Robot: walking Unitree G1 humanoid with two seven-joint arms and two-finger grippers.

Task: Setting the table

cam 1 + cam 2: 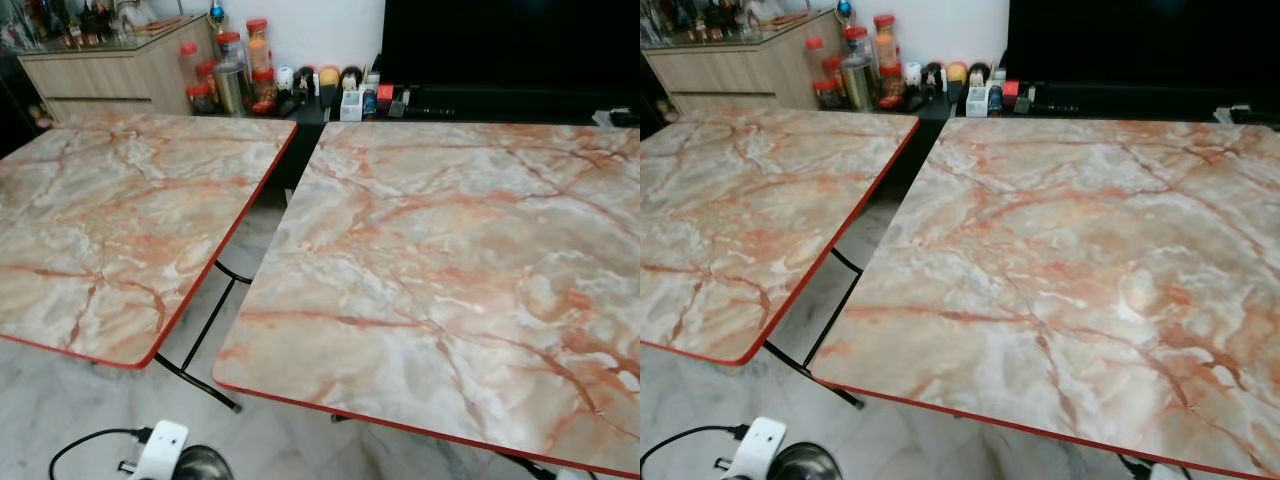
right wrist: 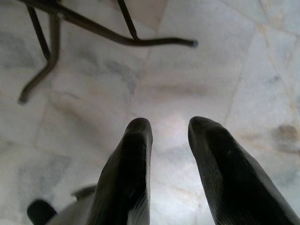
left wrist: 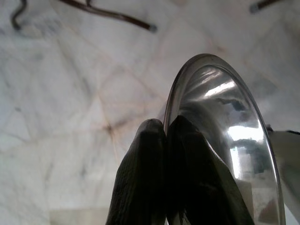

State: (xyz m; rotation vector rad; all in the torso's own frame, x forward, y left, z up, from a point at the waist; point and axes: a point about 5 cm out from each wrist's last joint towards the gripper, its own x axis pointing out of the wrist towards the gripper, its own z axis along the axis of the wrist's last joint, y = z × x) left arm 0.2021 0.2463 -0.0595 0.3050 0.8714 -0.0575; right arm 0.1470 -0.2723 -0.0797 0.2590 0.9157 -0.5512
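Note:
Two marble-patterned tables with red edges stand side by side, the left table (image 1: 120,220) and the right table (image 1: 450,270), both tops bare. My left gripper (image 3: 165,124) hangs low over the pale floor, shut on the rim of a shiny steel plate (image 3: 225,131). The plate's edge (image 1: 203,464) also shows at the bottom of the left eye view, below the left table's front corner. In the right wrist view my right gripper (image 2: 168,129) is open over the floor tiles, with nothing between its fingers.
A narrow gap with black folding legs (image 1: 200,350) separates the tables. Behind them stand a wooden cabinet (image 1: 110,70), several red-lidded jars (image 1: 235,70), small trinkets (image 1: 350,95) and a large dark screen (image 1: 500,45). A black cable (image 1: 90,445) hangs above the floor.

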